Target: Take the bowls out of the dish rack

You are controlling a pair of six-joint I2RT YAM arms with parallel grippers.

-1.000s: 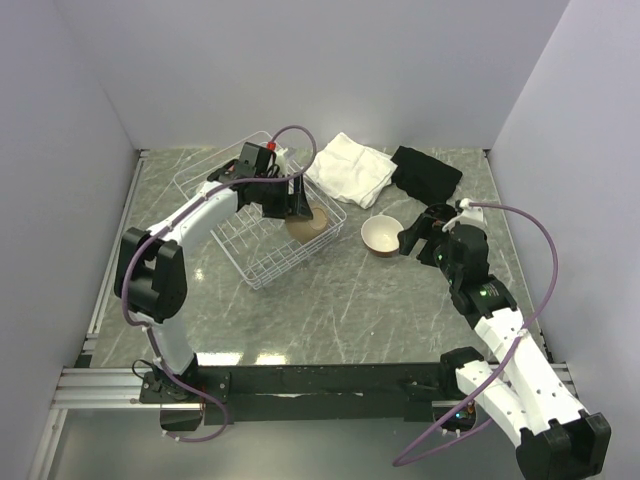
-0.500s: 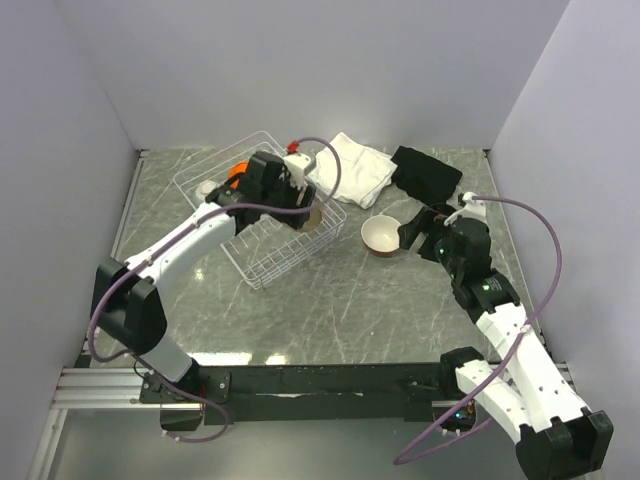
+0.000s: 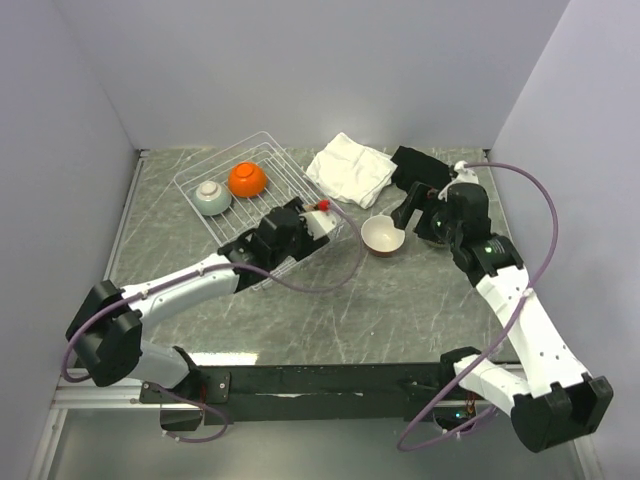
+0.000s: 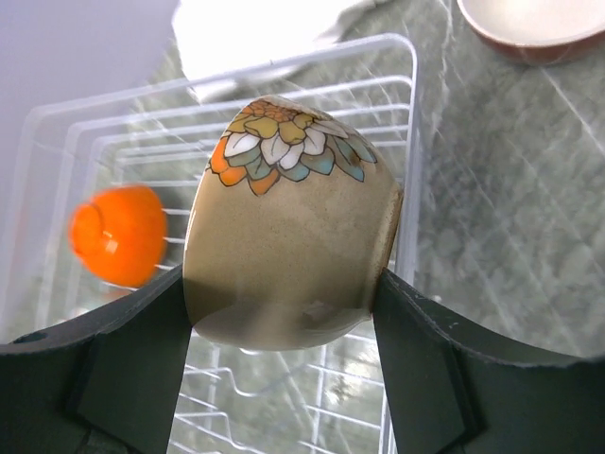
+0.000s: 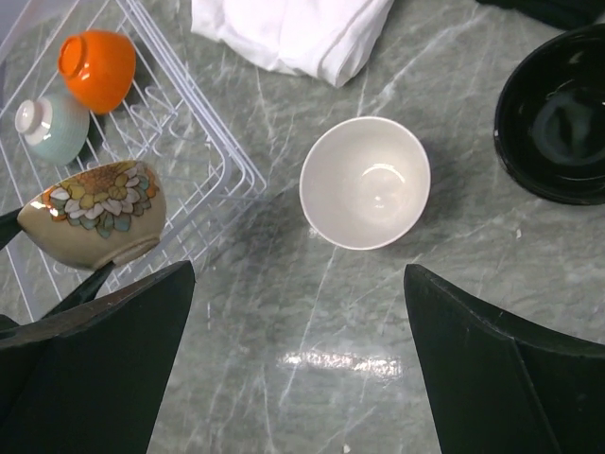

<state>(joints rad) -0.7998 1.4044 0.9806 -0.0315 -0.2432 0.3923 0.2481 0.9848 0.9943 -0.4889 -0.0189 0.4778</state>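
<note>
Tan flowered bowl [image 4: 288,227]: on its side, clamped between left end effector [image 4: 284,312] fingers, seemingly over the dish rack [image 3: 283,178] right corner | orange bowl [image 3: 246,179], pale blue-green bowl [image 3: 211,197]: inside rack, side by side | cream-lined bowl [image 5: 365,182]: upright on tabletop [image 3: 330,300], right of rack | right end effector [image 5: 298,359]: fingers wide apart, empty, above that bowl

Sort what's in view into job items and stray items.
Job: dish rack, orange bowl, pale blue-green bowl, tan floral bowl in the left hand, cream-lined bowl, dark bowl.
Lying about: white folded cloth, black cloth.
</note>
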